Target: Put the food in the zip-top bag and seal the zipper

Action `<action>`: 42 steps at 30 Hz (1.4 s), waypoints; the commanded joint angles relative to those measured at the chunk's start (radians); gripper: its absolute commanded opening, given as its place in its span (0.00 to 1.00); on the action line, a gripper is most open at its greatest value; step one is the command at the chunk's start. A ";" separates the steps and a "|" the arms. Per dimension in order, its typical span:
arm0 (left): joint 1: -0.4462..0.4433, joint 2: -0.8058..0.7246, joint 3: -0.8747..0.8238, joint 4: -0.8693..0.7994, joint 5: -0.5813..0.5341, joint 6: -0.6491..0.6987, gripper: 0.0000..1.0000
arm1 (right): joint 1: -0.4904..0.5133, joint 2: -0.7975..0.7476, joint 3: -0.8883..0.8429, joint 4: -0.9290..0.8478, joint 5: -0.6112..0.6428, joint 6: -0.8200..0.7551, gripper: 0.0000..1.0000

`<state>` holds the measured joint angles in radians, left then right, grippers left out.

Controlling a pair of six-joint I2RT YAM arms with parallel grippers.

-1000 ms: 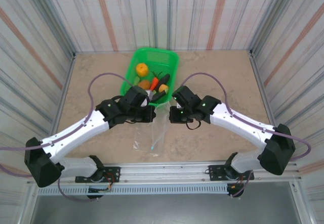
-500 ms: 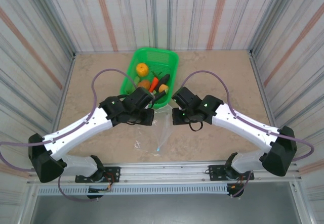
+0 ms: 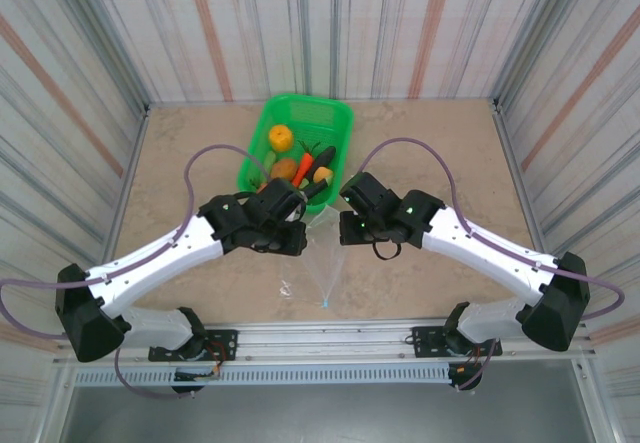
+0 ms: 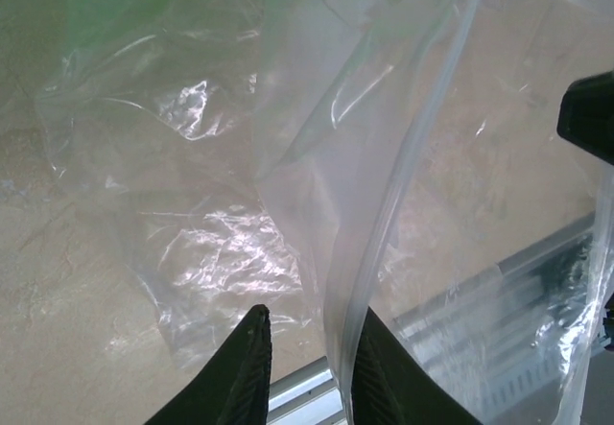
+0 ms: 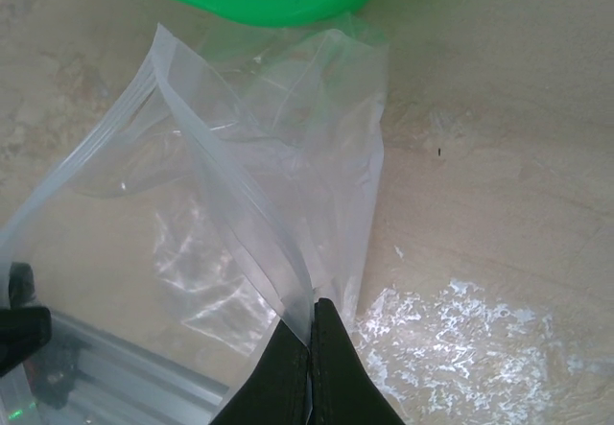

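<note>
- The bag point(image 3: 322, 263) has shifted since a second ago: it lay crumpled nearer the left arm, and now we see it drawn out between the two arms, its lower tip pointing at the near edge of the table point(image 3: 200, 153).
- Both arms have eased a little toward us, wrists still close together just in front of the basket point(image 3: 335, 113).
- Left gripper point(image 4: 310, 315): we have a narrow gap between the fingers, not clamped. The zipper point(image 4: 403, 166) runs down through that gap, close against the right-hand finger.
- Right gripper point(image 5: 312, 312): fingers pressed tight together, pinching a fold of the bag's film at the tips.
- From the right wrist we see the bag's mouth gaping, one edge lifted and the clear film crinkled over the table, its far corner just beside the basket rim.
- The food point(image 3: 288, 168) sits in the basket: the orange point(image 3: 281, 138) at the back, the carrot point(image 3: 304, 166) beside it. We see none of it in the bag.
</note>
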<state>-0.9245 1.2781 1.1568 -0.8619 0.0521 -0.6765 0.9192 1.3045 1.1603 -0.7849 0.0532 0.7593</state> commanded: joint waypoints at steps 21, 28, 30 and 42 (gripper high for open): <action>-0.021 -0.071 -0.012 -0.047 -0.076 -0.020 0.00 | -0.001 -0.049 -0.082 0.061 0.066 0.057 0.00; -0.011 -0.120 0.111 -0.291 -0.251 0.068 0.00 | -0.001 -0.017 -0.039 0.006 0.081 -0.022 0.05; -0.009 -0.129 0.139 -0.342 -0.285 0.079 0.00 | -0.002 -0.006 -0.016 -0.007 0.089 -0.045 0.06; 0.017 -0.176 0.229 -0.454 -0.453 0.146 0.00 | 0.003 0.078 0.153 0.108 -0.165 -0.161 0.40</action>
<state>-0.9333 1.1175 1.3613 -1.2472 -0.3027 -0.5789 0.9226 1.3670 1.2720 -0.7364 0.0212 0.6403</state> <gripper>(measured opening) 0.053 0.347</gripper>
